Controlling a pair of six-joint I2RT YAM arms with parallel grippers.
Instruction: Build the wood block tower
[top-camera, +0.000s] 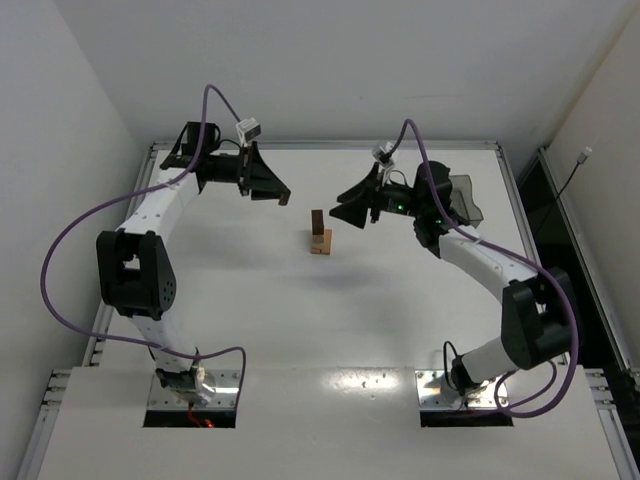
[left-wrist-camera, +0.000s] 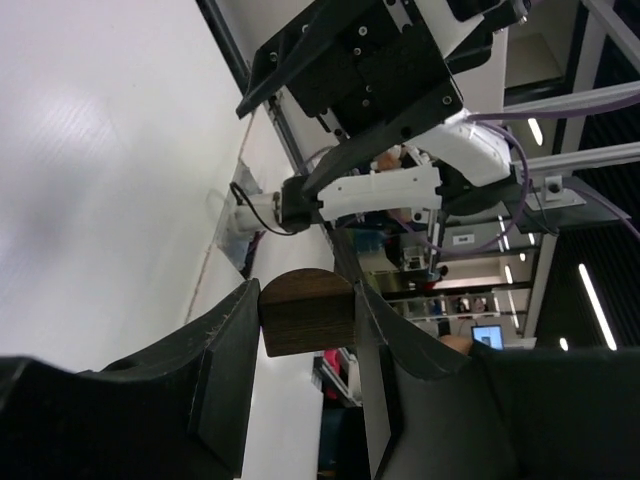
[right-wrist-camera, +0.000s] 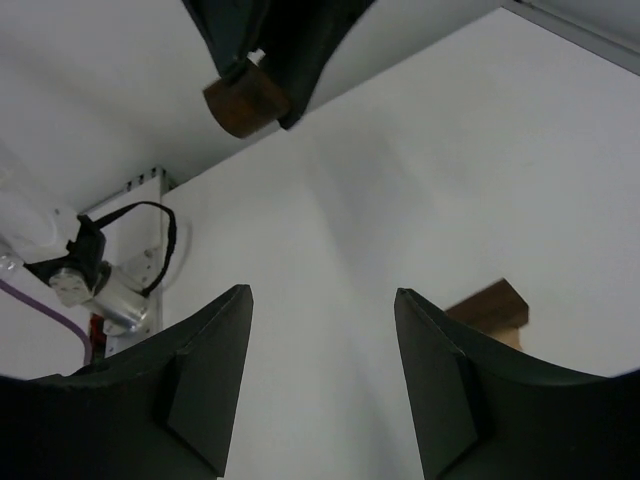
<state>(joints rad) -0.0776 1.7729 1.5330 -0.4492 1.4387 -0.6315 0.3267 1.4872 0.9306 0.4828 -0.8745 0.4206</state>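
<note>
**Left gripper clamps dark block, right gripper apart beside tower**

Left gripper (top-camera: 276, 190) is clamped on a dark block (left-wrist-camera: 305, 312). The block has a rounded top edge and shows wood grain, and it is pinched between both fingers (left-wrist-camera: 225, 350). It hangs above the bench (top-camera: 250, 300), up-left of the tower (top-camera: 320, 240) and not touching it.

The tower sits near mid-bench, between the two grippers. It is a dark piece lying flat on tan pieces at the base; the count of tan pieces is too small to tell.

Right gripper (right-wrist-camera: 322, 300) has its jaws apart with nothing between them, just white bench. It sits just right of the tower and clear of it. In the right wrist view the tower's dark top and a tan bit under it peek out behind one finger (right-wrist-camera: 440, 370), and the left gripper with its block shows at the top of the frame.

A dark see-through bin (top-camera: 468, 200) sits at far right, behind the right arm; its contents can't be seen.
</note>
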